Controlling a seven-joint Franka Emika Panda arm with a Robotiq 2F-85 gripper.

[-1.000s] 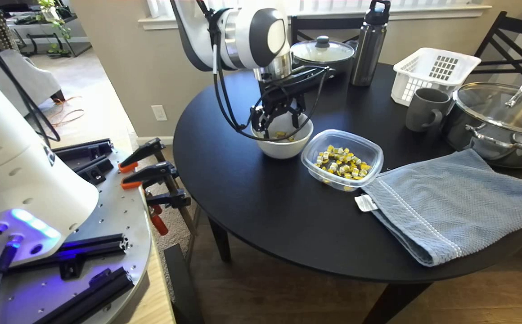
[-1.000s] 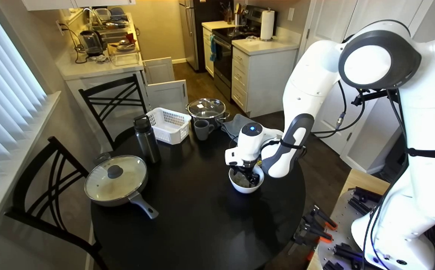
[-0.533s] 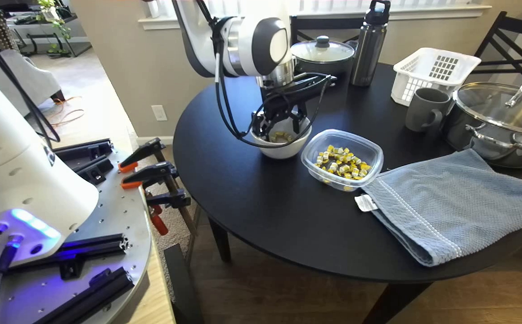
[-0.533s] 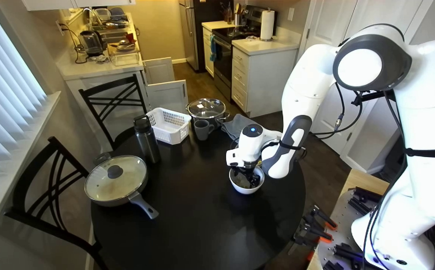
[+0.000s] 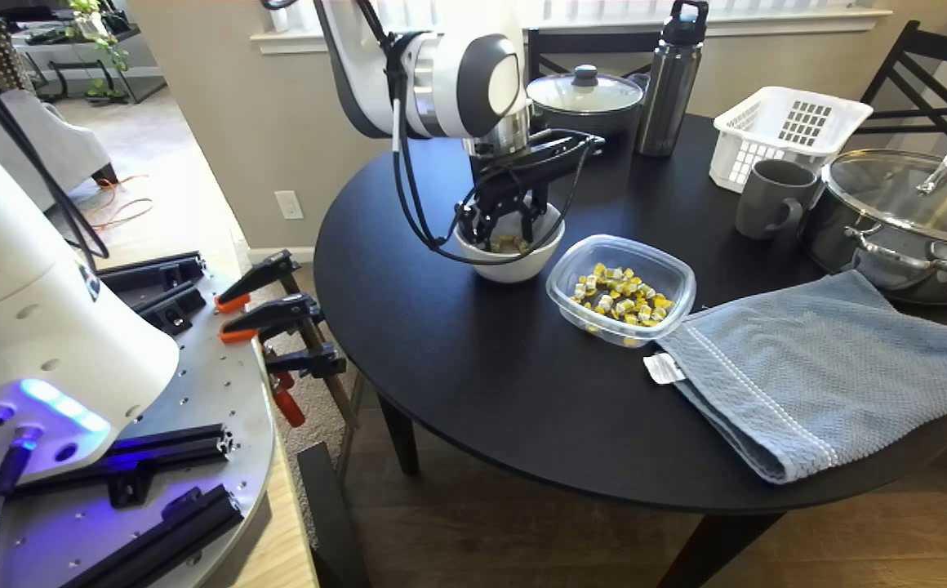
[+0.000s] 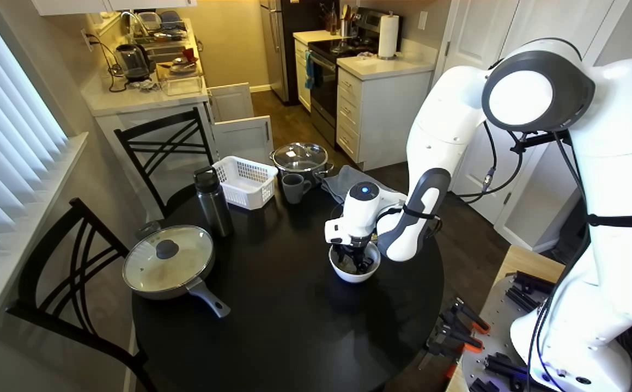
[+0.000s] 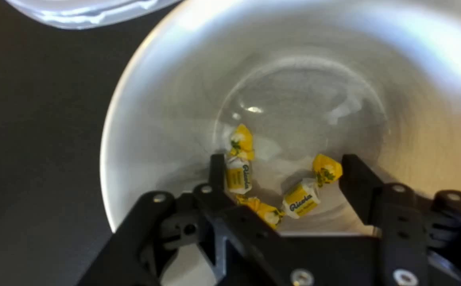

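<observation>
Currently, a black gripper (image 7: 284,171) reaches down into a white bowl (image 7: 147,139) on a round, dark table (image 5: 457,367). Its two fingers (image 7: 355,178) are spread apart, pinching nothing. Low in the bowl, the wrist view shows one yellow-and-white wrapped candy (image 7: 238,176) just beside one finger, a second candy (image 7: 301,198) with its yellow twist near the opposite finger, and a yellow wrapper (image 7: 268,214) partly hidden by the gripper. Whether either finger touches a candy cannot be told. In an exterior view, a clear plastic container (image 5: 653,260) of similar candies (image 5: 620,298) sits just beside the bowl. The step in hand seems to be lining up a grasp; the next move likely calls for centring on one candy and drawing the fingers together gently, clear of the bowl's wall.
</observation>
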